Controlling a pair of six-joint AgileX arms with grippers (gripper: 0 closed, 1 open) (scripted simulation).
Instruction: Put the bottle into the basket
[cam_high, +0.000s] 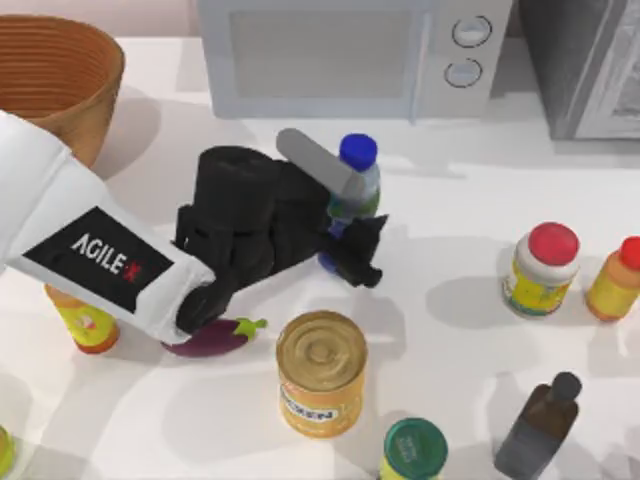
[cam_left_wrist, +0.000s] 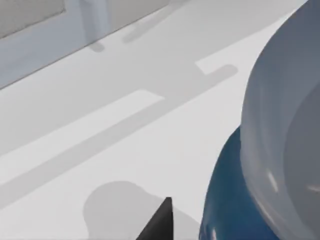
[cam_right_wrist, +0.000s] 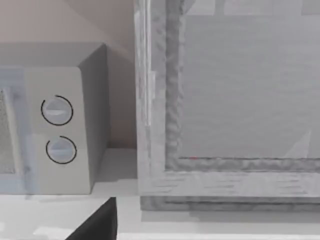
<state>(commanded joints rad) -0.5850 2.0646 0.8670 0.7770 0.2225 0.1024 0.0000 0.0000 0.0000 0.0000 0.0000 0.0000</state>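
A: Start at your left claw (cam_high: 352, 235), centre of the top view. How does it stand?

B: Its fingers sit either side of the bottle (cam_high: 352, 190), one grey finger across the upper body, the dark one low at the base. It looks clamped on the bottle, though you can't see every contact. In the left wrist view the bottle's clear body and blue label (cam_left_wrist: 235, 200) sit right against the camera.

A: And how does the bottle lie?

B: Upright on the counter (cam_high: 450, 330), blue cap up, just below the microwave (cam_high: 350, 55).

A: Where's the basket from there?

B: The basket (cam_high: 60, 85) is in the upper left of the frame, well apart. You'd carry the bottle up and leftward; your left arm is the nearer one.

A: The right arm?

B: Parked, its camera facing the microwave dials (cam_right_wrist: 59, 130).
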